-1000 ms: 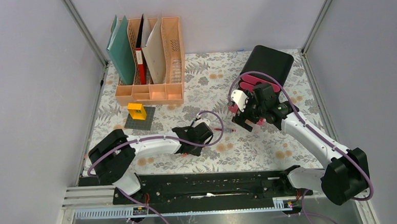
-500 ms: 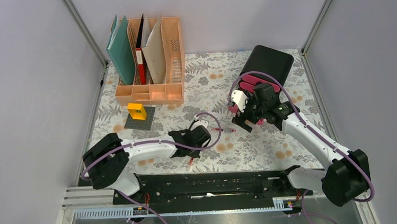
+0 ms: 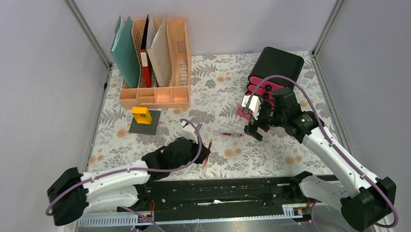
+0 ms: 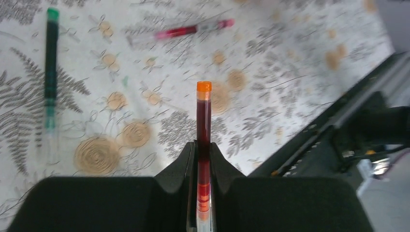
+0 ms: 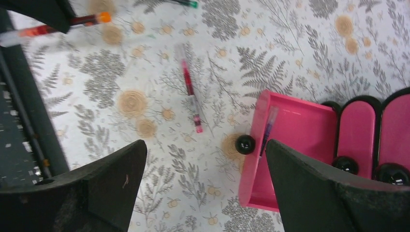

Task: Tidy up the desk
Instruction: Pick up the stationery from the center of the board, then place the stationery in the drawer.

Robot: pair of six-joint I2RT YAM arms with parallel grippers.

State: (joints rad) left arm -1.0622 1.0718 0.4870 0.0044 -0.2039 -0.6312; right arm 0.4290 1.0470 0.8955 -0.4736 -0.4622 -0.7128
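My left pincer [image 4: 203,151] is clamped nearly shut on an orange-capped pen [image 4: 203,113], which points forward over the counter [image 3: 279,152]. The counter fills the middle of the overhead frame, between grey walls [image 3: 27,104]. In the left wrist frame a green pen [image 4: 50,72] lies at upper left and a pink pen [image 4: 193,30] at top centre. My right pincer [image 5: 205,150] stands wide open with nothing in it, beside an open pink drawer [image 5: 309,145] at the right of its frame.

The left gripper [image 4: 203,146] clamped the orange-capped pen [image 4: 203,111], retreating.
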